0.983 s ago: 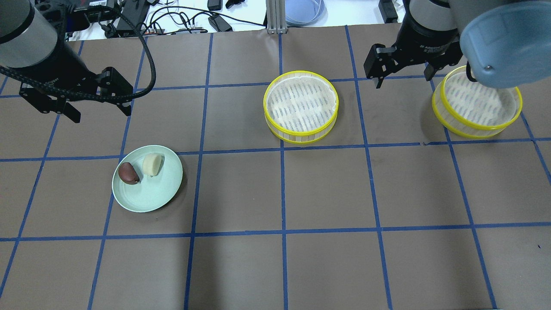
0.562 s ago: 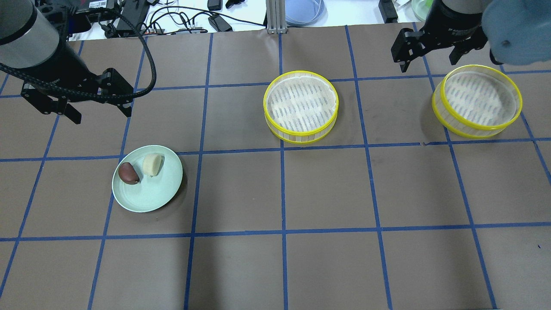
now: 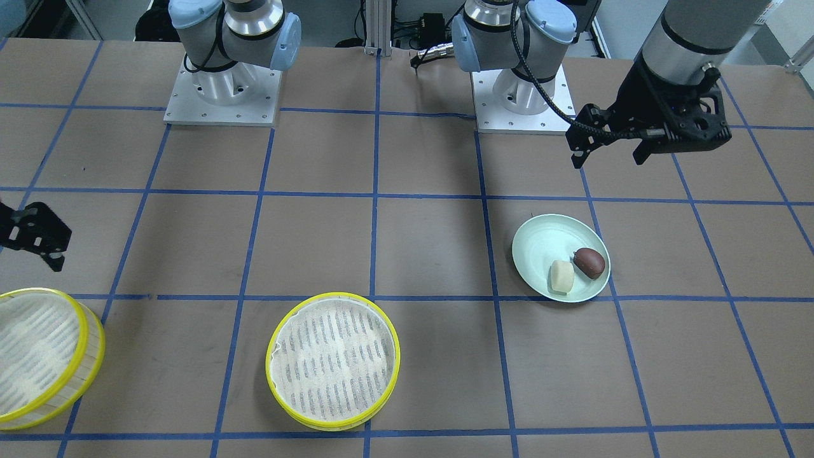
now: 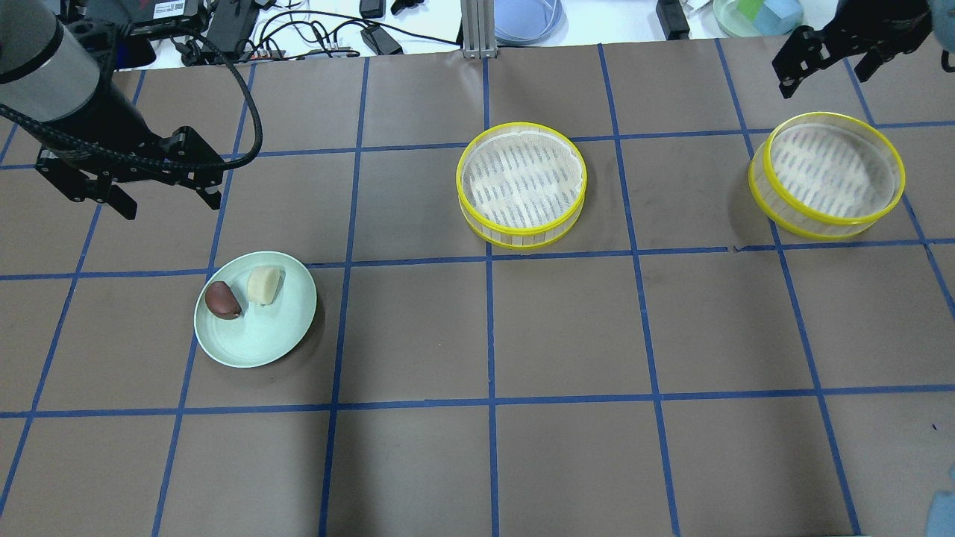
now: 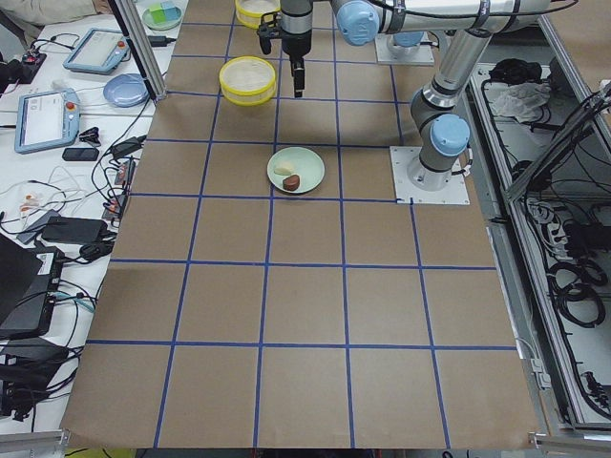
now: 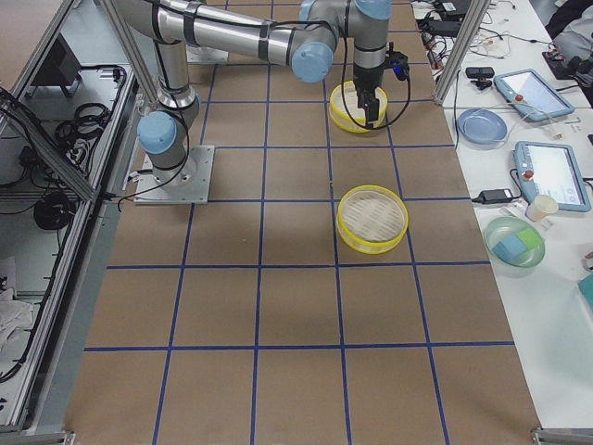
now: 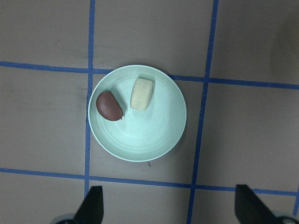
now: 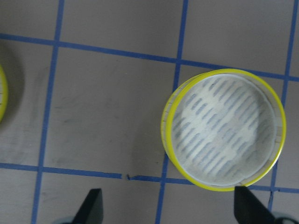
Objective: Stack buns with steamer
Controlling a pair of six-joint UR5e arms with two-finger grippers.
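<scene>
Right steamer tier [image 4: 821, 224] beneath the raised right gripper [image 4: 824, 80], fingers spread wide and empty, middle steamer tier [image 4: 522, 237] well off to its left, then pale green plate [image 4: 261, 335] beneath the likewise spread, empty left gripper [image 4: 171, 205], bearing cream bun [image 4: 264, 286] just beside red-brown bun [image 4: 222, 300].

Silver-grey tubular arms [image 3: 693, 35], pale blue joint caps [image 3: 284, 33]. Black braided cable [image 4: 257, 130] runs to the black left gripper [image 3: 607, 159]. Square metal base plates [image 3: 191, 108], screwed down at edges.
</scene>
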